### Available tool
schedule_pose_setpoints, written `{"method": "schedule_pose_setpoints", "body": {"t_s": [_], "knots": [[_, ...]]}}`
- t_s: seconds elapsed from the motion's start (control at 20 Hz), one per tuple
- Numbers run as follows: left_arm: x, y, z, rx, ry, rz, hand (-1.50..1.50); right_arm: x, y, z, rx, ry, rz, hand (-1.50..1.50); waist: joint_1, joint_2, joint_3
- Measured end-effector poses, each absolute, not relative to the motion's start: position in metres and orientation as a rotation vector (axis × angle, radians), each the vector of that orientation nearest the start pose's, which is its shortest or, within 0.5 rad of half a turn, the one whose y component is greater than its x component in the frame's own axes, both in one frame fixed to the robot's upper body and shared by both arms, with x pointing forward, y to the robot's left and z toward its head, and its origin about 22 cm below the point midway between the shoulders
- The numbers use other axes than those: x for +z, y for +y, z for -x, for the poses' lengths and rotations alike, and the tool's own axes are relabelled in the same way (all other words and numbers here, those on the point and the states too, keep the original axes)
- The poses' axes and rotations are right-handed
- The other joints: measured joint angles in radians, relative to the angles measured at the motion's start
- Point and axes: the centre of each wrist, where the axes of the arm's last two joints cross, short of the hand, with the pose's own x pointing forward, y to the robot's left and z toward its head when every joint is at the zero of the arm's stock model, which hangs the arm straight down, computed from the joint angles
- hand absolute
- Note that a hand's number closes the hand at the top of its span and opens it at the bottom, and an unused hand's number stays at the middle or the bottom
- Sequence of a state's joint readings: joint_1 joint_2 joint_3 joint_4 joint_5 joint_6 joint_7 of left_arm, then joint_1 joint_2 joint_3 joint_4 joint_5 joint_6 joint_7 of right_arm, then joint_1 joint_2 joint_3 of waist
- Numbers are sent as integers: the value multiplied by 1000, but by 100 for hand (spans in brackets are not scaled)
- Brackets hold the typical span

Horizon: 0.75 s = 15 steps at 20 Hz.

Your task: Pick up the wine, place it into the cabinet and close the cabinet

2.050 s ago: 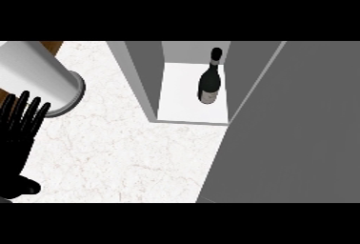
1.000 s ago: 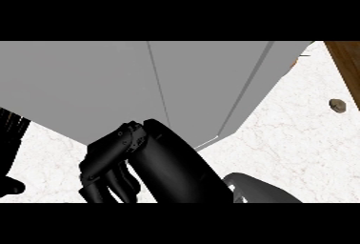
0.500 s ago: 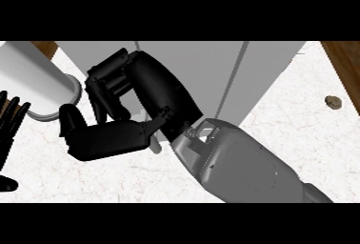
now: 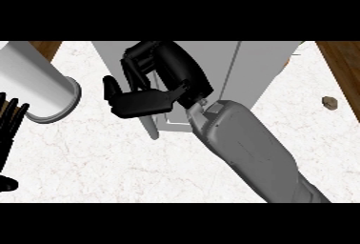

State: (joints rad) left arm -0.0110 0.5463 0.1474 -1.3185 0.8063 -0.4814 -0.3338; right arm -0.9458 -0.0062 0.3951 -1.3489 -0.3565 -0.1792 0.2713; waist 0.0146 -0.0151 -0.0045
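The grey cabinet (image 4: 262, 66) stands at the top middle of the counter. My right hand (image 4: 165, 76) lies across its front, with the grey forearm (image 4: 246, 147) coming in from the lower right. Its fingers (image 4: 118, 88) are loosely bent, the thumb (image 4: 141, 104) sticks out to the left, and nothing shows inside the hand. The almost shut door hides the cabinet's inside, so the wine bottle is out of sight. My left hand (image 4: 10, 126) rests at the left edge, fingers straight and pointing up.
A white cylinder (image 4: 35, 81) lies on the marble counter (image 4: 105, 162) at the upper left, close to my left hand. A small brown object (image 4: 328, 101) sits at the right near the wooden edge (image 4: 345, 66).
Two seconds ago the wine bottle stood in the open cabinet with no right arm in view. Since then the right hand has come in and risen across the cabinet's front. The left hand moved a little to the left.
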Motion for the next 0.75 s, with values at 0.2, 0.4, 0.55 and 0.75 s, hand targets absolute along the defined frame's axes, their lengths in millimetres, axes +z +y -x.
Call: {"method": "schedule_pose_setpoints", "body": {"t_s": [0.2,0.4,0.55,0.75], "knots": [[32,412,-241,133,-1849,407,-150,194,-22,-339,553,-1751,-568,150,2,-10,-2],[34,408,-242,124,-1852,418,-150,191,-27,-346,592,-1760,-583,150,10,-17,-5],[34,408,-243,114,-1849,425,-150,189,-29,-351,617,-1769,-590,150,14,-19,-9],[35,404,-245,102,-1845,446,-150,186,-30,-355,630,-1783,-591,150,18,-23,-9]]}}
